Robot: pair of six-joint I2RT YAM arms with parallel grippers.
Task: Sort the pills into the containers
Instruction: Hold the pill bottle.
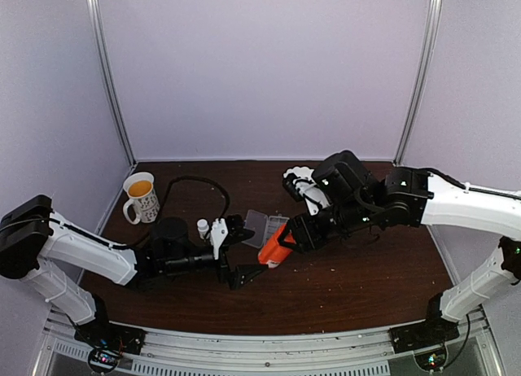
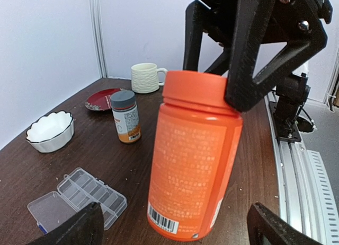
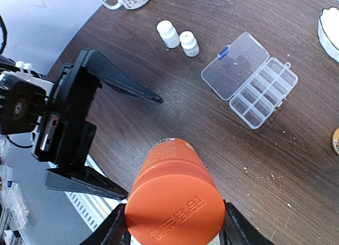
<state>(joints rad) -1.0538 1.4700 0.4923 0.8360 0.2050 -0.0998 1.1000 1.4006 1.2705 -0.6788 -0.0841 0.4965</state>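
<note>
table (dark wood) | organizer box open | two white bottles | mug

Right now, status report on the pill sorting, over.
Left gripper open, empty. Right gripper shut on capped orange bottle. Organizer box lies open, compartments look empty. Two white bottles nearby, not touching it.

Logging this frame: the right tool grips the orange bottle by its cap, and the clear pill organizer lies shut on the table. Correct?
Not quite: the pill organizer lies open, lid folded flat beside its compartments, as the right wrist view shows. The right tool does grip the orange bottle by its cap.
</note>
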